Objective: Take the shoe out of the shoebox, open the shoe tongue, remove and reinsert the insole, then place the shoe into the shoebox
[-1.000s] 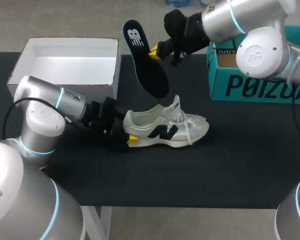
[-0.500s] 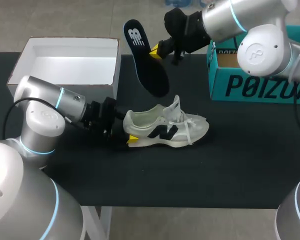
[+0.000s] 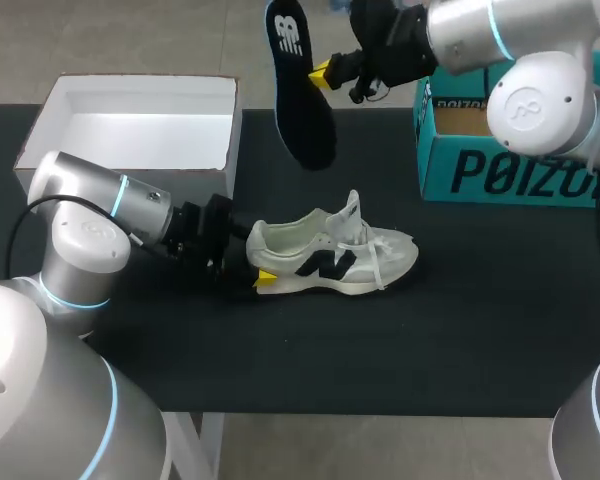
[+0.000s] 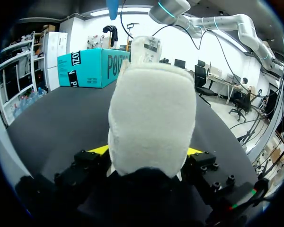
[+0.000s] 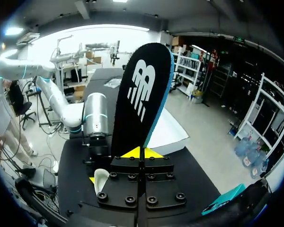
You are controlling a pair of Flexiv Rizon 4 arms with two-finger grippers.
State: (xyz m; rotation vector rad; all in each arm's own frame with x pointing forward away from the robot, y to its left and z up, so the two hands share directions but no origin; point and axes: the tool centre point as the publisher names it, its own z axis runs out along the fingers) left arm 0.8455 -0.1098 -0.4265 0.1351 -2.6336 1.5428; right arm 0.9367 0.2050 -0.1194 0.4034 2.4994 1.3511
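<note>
A white sneaker (image 3: 330,255) with a black logo stands on its sole in the middle of the black table, tongue pulled up. My left gripper (image 3: 257,272) is shut on its heel, and in the left wrist view the padded heel (image 4: 151,118) fills the space between the two yellow tips. The dark insole (image 3: 300,90) hangs in the air above and behind the shoe, nearly upright, pinched at one edge by my right gripper (image 3: 325,73). The right wrist view shows the insole (image 5: 139,99) standing up from the closed right gripper (image 5: 141,153).
An open white box (image 3: 50,110) sits at the back left, close behind my left arm. A teal shoebox (image 3: 520,170) stands at the back right under my right arm. Bare black tabletop lies in front of the shoe.
My right arm has lifted the insole higher and slightly to the right, and it now stands more upright. The left arm and the shoe have not moved.
</note>
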